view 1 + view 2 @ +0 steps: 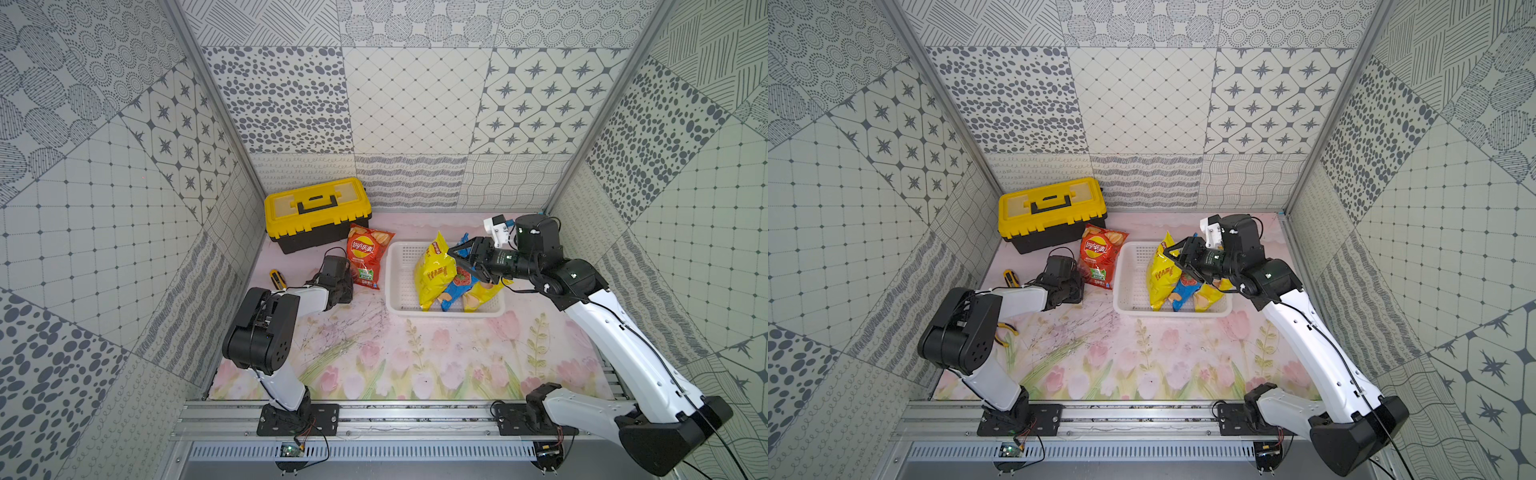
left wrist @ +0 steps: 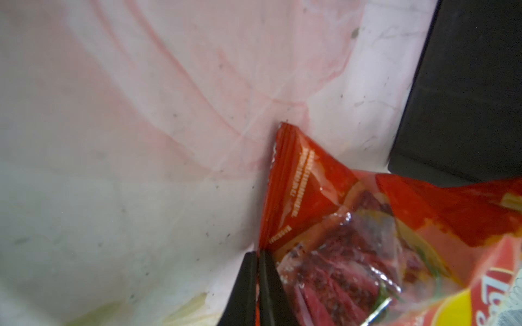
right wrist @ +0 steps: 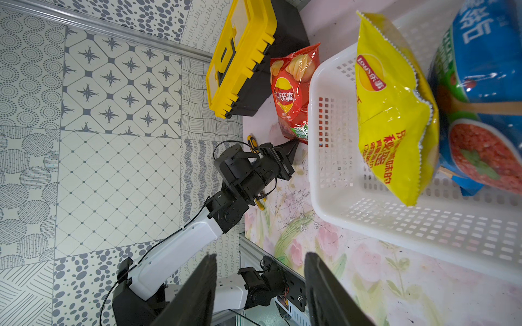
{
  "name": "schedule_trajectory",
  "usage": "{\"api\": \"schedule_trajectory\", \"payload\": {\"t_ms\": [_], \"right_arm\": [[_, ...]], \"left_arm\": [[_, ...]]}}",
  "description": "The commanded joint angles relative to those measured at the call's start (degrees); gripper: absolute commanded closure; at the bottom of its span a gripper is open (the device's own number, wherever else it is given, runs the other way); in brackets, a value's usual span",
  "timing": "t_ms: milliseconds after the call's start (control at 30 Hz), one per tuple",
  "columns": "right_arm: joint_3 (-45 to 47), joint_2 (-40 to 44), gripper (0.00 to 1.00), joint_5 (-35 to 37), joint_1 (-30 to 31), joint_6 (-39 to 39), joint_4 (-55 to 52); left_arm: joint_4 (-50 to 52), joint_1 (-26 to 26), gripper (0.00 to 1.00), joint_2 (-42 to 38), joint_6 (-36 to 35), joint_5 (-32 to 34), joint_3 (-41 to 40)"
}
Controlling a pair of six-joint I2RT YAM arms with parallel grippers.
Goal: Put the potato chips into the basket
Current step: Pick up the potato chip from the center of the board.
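A red-orange bag of potato chips point(image 1: 368, 259) lies flat on the mat between the toolbox and the white basket point(image 1: 444, 312). My left gripper point(image 2: 257, 252) is shut on that bag's side edge, with a sliver of red foil between the black fingers. It shows from the side in the right wrist view as the left gripper point(image 3: 293, 145) at the bag's near corner. In the basket a yellow bag point(image 1: 434, 274) stands upright, and a blue bag point(image 1: 455, 291) and another yellow bag point(image 1: 482, 297) lean beside it. My right gripper point(image 1: 457, 259) hovers open over them, holding nothing.
A yellow-and-black toolbox point(image 1: 318, 212) stands at the back left, close behind the red bag. A yellow utility knife point(image 1: 277, 279) lies left of my left wrist. Yellow-handled pliers point(image 1: 1005, 332) peek out under the left arm. Patterned walls close in three sides.
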State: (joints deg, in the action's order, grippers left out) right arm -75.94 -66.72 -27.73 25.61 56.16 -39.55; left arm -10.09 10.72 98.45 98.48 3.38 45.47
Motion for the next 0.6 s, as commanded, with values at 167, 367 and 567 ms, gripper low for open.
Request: {"api": "schedule_trajectory", "payload": {"t_ms": [167,367,567], "right_arm": [[0.11,1.10,0.46,-0.29,-0.29,-0.73,2.67],[-0.52,0.10,0.46,-1.74,-0.31,-0.96,3.88],[-1.17,-0.62,0.46,-3.22,-0.30,-1.12,4.82]], "left_arm": [[3.38,-0.09,1.00,-9.37,0.82,0.87,-4.13],[10.97,-0.17,1.00,-19.30,0.28,0.42,-8.11],[22.16,-0.19,1.00,-30.27,-2.52,-0.67,-9.12]]}}
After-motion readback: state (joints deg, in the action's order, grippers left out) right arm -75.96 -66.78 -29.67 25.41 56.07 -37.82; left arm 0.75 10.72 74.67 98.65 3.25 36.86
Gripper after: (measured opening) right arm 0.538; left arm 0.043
